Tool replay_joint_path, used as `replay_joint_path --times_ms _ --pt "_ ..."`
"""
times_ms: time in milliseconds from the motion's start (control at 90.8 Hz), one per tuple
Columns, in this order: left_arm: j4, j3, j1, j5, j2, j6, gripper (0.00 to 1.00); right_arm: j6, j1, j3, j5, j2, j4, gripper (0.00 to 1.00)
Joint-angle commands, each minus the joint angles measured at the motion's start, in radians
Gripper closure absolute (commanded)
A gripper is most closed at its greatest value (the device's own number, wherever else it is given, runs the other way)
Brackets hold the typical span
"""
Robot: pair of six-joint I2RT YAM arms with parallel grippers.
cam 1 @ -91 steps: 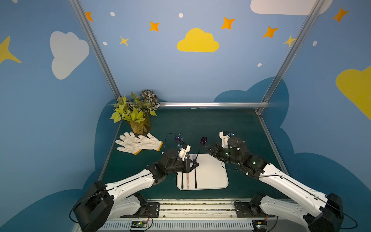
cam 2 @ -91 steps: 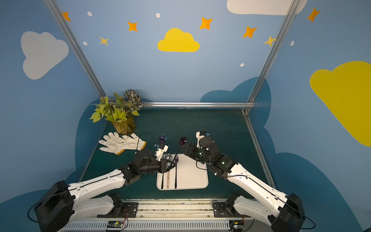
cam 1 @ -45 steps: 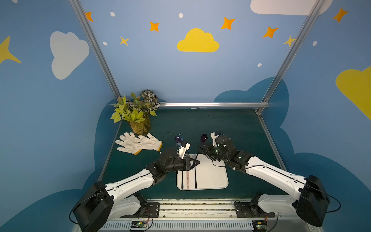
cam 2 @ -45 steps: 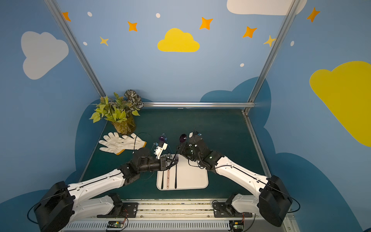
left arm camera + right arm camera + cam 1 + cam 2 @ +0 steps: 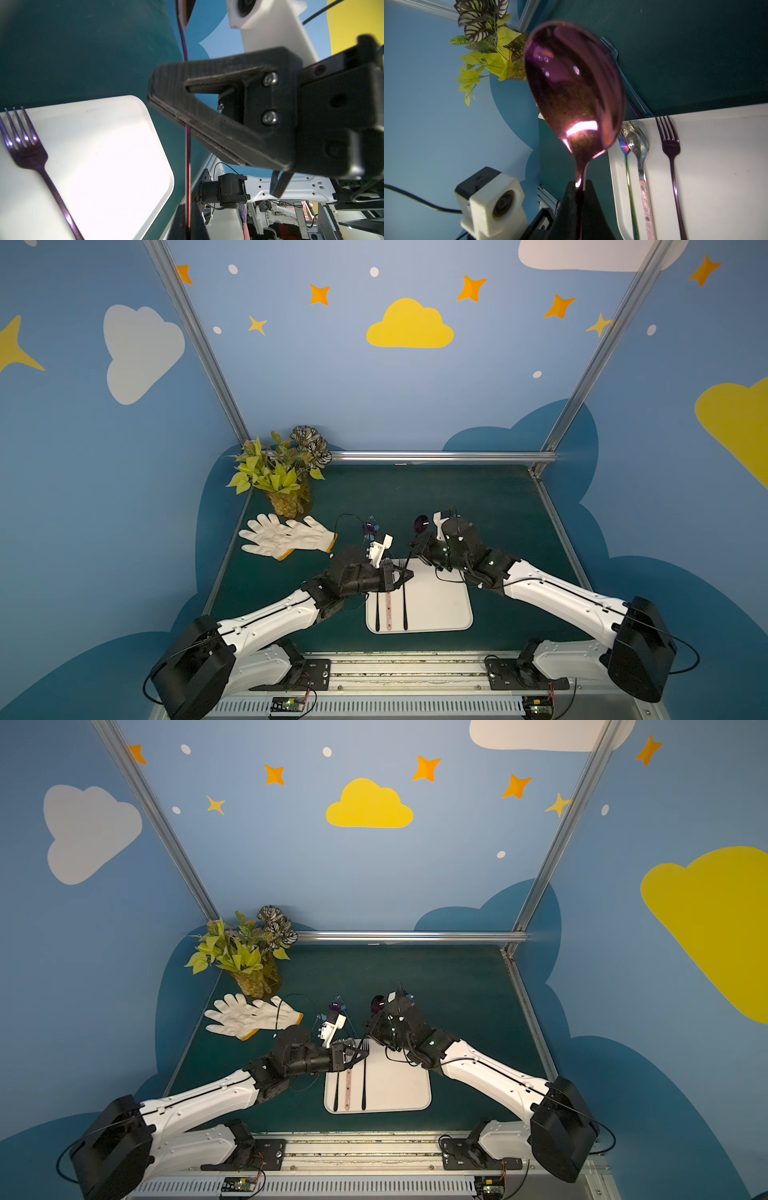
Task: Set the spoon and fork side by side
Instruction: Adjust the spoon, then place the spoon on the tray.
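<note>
A purple spoon (image 5: 420,526) stands off the mat, bowl up, above the middle of the far edge of the white tray (image 5: 444,610). My left gripper (image 5: 406,572) is shut on the lower end of its handle (image 5: 188,166). My right gripper (image 5: 413,549) is shut on the handle just below the bowl (image 5: 573,87). In the left wrist view the right gripper's fingers (image 5: 176,104) cross the handle. The purple fork (image 5: 405,608) lies flat on the tray, tines pointing away from me, and shows in both wrist views (image 5: 25,143) (image 5: 669,145).
A pink-handled silver spoon (image 5: 638,145) and an iridescent fork (image 5: 625,149) lie on the tray left of the purple fork. A blue fork (image 5: 612,52) lies on the green mat behind it. White gloves (image 5: 286,537) and a potted plant (image 5: 282,477) are at the far left.
My right gripper has swung left to the spoon and shut on its handle below the bowl. The left gripper has kept its hold and hardly moved.
</note>
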Motion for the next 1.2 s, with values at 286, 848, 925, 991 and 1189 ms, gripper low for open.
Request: replay_joint_path --times_ms 286,848,925,991,1189 --pt "-0.184 0.026 0.008 -0.061 -0.1 0.124 0.31 -0.172 -0.044 0.094 0.017 0.025 -0.386 1.0" --pt "-1.052 0.081 0.207 -0.492 -0.529 0.393 0.13 -0.298 0.069 0.242 -0.003 0.358 -0.642 1.0" --pt "-1.062 0.077 0.212 -0.489 -0.54 0.396 0.13 -0.287 0.071 0.26 0.002 0.4 -0.65 1.0" --pt "-1.071 0.072 0.214 -0.488 -0.549 0.399 0.12 -0.284 0.071 0.277 0.007 0.432 -0.667 1.0" --pt "-1.078 0.055 0.219 -0.48 -0.586 0.402 0.13 -0.28 0.079 0.325 0.052 0.493 -0.739 1.0"
